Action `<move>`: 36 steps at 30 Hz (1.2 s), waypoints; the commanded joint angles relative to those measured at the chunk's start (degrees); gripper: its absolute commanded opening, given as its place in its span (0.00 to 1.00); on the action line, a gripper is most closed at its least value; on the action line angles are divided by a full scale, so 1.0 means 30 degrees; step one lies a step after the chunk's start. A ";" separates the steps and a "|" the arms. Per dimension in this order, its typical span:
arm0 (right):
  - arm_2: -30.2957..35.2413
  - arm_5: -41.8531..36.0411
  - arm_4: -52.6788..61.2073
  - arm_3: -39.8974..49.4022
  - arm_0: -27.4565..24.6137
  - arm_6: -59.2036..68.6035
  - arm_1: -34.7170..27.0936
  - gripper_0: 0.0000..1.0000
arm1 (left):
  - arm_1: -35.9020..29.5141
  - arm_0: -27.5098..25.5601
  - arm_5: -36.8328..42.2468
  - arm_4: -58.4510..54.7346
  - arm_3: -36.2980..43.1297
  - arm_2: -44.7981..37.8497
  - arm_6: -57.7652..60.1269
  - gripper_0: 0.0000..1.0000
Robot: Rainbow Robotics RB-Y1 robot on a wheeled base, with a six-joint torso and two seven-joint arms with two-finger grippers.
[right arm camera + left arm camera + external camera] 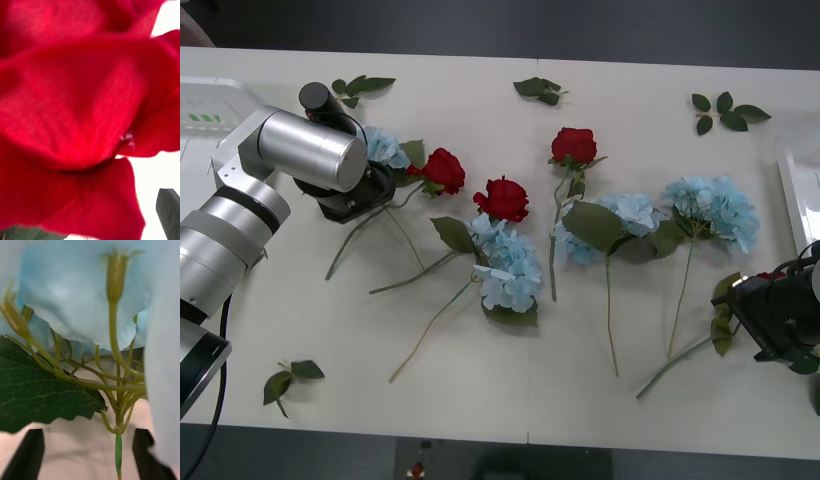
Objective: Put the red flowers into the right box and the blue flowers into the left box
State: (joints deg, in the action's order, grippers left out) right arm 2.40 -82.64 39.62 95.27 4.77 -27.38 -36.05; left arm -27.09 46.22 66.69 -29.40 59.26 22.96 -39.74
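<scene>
From where I stand, the left gripper (358,200) is down on the white table (480,400) at about ten o'clock, its silver arm reaching in from the left edge. It sits over the stems of a pale blue flower (385,147) that lies just beside a red rose (443,170). In the left wrist view its black fingers (26,453) are spread wide, one on each side of the thin green stem (118,450), with the blue petals (75,296) and a broad green leaf (33,393) close above; neither finger touches the stem.

The right gripper (780,315) hangs at about four o'clock, near the table's right edge. Its wrist view has a red bloom (75,112) right up against the lens and one black finger (168,213) at the corner; its fingers are wide apart.

Across the middle lie more flowers: a rose (502,198) touching a blue cluster (508,265), another rose (574,145) toward twelve o'clock, and two more blue clusters (710,208) toward two o'clock. The left bin (205,105) peeks in at nine to ten o'clock, the white tray (800,190) at three. Loose leaf sprigs (725,110) are scattered near the far edge.
</scene>
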 commanded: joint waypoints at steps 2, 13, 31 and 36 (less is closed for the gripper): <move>0.0313 0.0185 0.0063 -0.0116 -0.0183 -0.0774 0.0357 1.00 | 0.0152 0.0619 -0.0170 0.0045 0.0112 -0.0125 -0.0112 0.00; 0.0313 0.0156 -0.0230 -0.0262 -0.0183 -0.0891 0.1148 1.00 | 0.0152 0.0619 -0.0170 0.0250 0.0112 -0.0125 -0.0024 0.00; 0.0166 0.0683 -0.0640 -0.0731 -0.0183 -0.0979 0.1500 1.00 | -0.0288 0.0619 -0.0170 0.5318 0.4711 -0.0125 -0.0727 0.00; 0.0166 0.0683 -0.0640 -0.0760 -0.0183 -0.0979 0.1500 0.99 | -0.0551 0.0589 -0.0346 0.7574 0.6322 -0.0096 -0.1108 0.00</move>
State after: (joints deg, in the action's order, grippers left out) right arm 2.40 -80.45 37.74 92.39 4.77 -27.72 -31.81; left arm -27.11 46.22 66.64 -9.43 74.56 22.96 -40.77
